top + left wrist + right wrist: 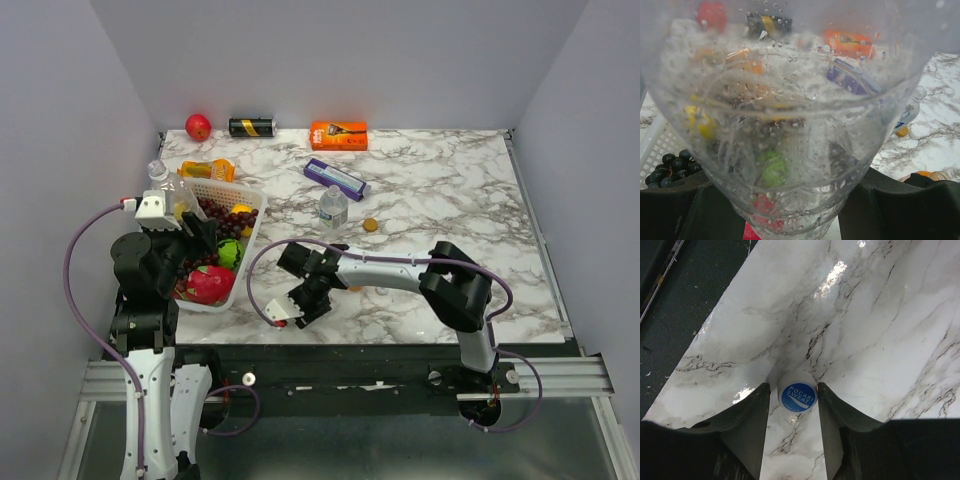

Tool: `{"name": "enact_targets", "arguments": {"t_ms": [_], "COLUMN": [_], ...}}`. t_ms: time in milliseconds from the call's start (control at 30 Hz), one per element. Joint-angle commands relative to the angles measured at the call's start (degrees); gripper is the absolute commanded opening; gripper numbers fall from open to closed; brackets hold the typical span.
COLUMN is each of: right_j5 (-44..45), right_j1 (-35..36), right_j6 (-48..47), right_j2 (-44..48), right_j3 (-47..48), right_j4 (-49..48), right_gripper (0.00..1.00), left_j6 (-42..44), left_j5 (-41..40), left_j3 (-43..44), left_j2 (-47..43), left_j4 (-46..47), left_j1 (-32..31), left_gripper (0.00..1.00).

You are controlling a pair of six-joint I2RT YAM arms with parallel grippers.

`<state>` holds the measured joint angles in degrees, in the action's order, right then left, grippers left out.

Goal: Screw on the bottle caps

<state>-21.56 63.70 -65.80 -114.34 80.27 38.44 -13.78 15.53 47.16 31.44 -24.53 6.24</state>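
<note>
With the left gripper [790, 212] clenched round the clear plastic bottle [790, 125], the right gripper [793, 388] stands released astride the small blue-topped white plastic cap [797, 397] lying flat on the marble worktop [865, 315], where an off-centre pinch could squirt it away.

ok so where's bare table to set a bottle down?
Biggest bare patch: right half of the table, from the orange cap and orange box to the right edge. Small gap between basket and labelled bottle. Crowded: left side, back-left row.
</note>
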Motion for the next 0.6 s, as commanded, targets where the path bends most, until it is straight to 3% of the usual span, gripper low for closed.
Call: {"name": "enact_targets", "arguments": {"t_ms": [0, 267, 500, 567], "right_j5": [2.05, 4.33, -1.90, -4.52], "right_j1": [0.55, 0.28, -4.89, -6.56], "right_j6": [0.15, 0.23, 6.81, 8.49], "right_j2": [-1.06, 3.33, 18.97, 22.13], "right_j3": [-1.43, -3.01, 5.58, 9.36], "right_j4": [-1.70, -2.05, 13.03, 17.27], "right_gripper": [0.47, 0.29, 0.24, 0.24], "left_j6": [-0.54, 3.05, 10.60, 16.21], "left_j5": [2.22, 10.82, 20.58, 22.17], "left_j3": [-0.40, -1.19, 1.01, 1.10], "left_j2": [-0.59, 0.20, 10.01, 12.49], "left_j4": [1.59, 3.61, 9.77, 9.77], "left_j1": [-0.26, -1.05, -6.06, -11.74], "left_gripper": [0.01, 0.01, 0.00, 0.00]}}
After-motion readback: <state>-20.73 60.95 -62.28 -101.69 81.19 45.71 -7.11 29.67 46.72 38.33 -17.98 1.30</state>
